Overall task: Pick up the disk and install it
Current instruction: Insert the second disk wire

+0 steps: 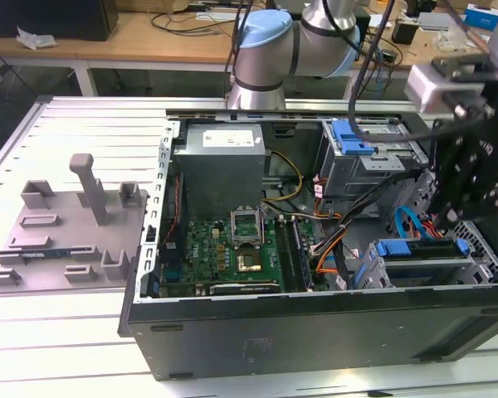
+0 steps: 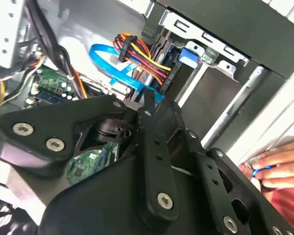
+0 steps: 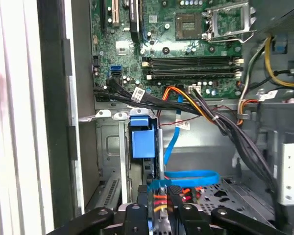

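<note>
Reading from the exterior view's left: you have a grey fixture plate [image 1: 66,224] lying beside the open computer case [image 1: 315,323].
Case middle: the green motherboard [image 1: 224,249] sits below the grey power supply [image 1: 220,162].
Disk: the disk [image 1: 419,259], with its blue rails, stands on edge in the lower drive bay at the exterior view's right, near the case's front wall.
Progress: by my reading, pickup is done and the disk is in its bay. Whether it is fully seated or cabled, you cannot confirm.
Gripper: the gripper [image 1: 442,222] hangs just above the disk, close to the blue data cable [image 3: 186,176]. It is part open, not clenched.
Outside the case: a person's hand [image 2: 279,166] rests nearby.
</note>
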Controlling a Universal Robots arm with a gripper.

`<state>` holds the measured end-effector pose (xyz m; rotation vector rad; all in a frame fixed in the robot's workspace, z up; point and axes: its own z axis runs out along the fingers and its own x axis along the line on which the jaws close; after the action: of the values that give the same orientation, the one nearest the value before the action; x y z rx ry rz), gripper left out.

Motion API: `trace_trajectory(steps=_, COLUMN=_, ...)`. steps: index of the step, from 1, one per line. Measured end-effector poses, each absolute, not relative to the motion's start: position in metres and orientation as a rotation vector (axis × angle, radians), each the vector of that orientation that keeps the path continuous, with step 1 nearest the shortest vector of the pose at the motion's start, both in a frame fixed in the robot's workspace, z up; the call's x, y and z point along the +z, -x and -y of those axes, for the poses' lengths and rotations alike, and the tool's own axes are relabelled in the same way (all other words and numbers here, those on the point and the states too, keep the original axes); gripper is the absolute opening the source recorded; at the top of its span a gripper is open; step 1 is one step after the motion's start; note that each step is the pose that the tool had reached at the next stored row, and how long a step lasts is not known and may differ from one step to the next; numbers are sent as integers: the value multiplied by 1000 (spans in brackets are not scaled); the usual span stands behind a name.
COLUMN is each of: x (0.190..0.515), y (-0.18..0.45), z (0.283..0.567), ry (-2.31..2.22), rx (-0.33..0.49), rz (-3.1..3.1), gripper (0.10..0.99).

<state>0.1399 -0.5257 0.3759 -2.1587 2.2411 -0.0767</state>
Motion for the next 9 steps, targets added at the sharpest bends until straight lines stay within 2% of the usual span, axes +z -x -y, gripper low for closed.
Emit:
trace_trajectory(steps=1, x=380, y=-140, z=524, ry=2159, rx=-77, rz=-2241, gripper=286)
trace_trajectory(steps=3, x=384, y=-140, z=522, ry=2158, rx=-77, rz=-2242, gripper=153)
trace_trajectory(steps=4, x=384, y=-140, z=520, ry=2158, rx=-78, rz=-2243, gripper=153)
trace_trajectory(steps=5, x=384, y=-140, z=520, ry=2159, rx=-79, rz=-2243, gripper=106)
trace_trajectory(steps=9, x=384, y=-140, z=520, ry=2158, rx=-79, rz=-2243, gripper=106)
